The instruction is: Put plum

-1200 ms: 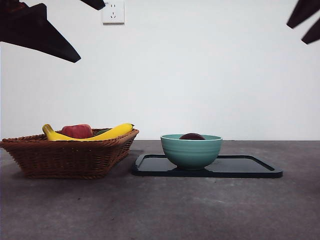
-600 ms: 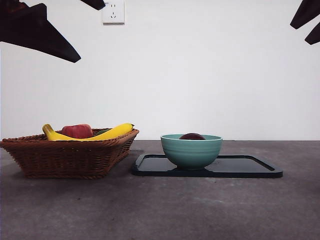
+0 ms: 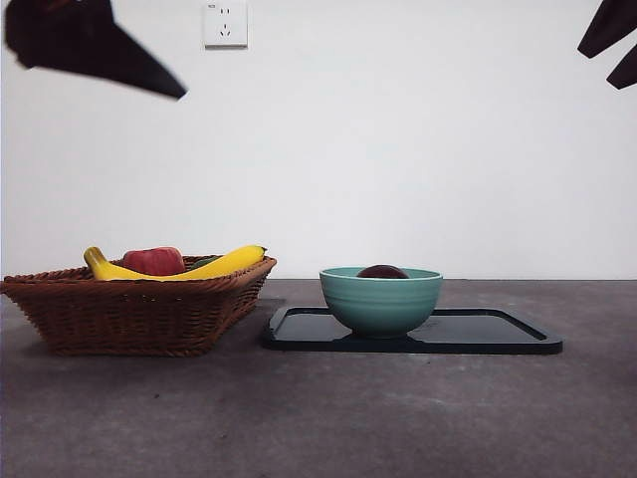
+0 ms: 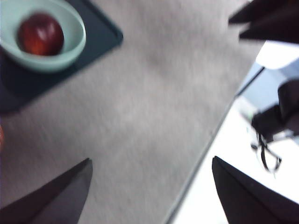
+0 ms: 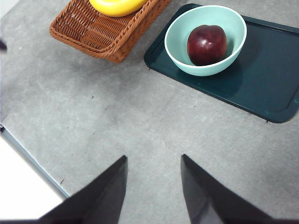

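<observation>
The plum, dark maroon and glossy, lies inside the teal bowl on the dark tray. In the front view only its top shows above the bowl's rim. In the left wrist view the plum sits in the bowl, blurred. My left gripper is open and empty, high above the table. My right gripper is open and empty, high above the table in front of the tray. Both show only as dark tips at the front view's top corners.
A wicker basket at the left holds a yellow banana and a red apple-like fruit. The tray stretches right of the bowl. The table's edge runs close by in the right wrist view.
The dark arm tip at the front view's top left has shifted up and to the right. The right tip has barely moved. The fruit, bowl and basket have not moved.
</observation>
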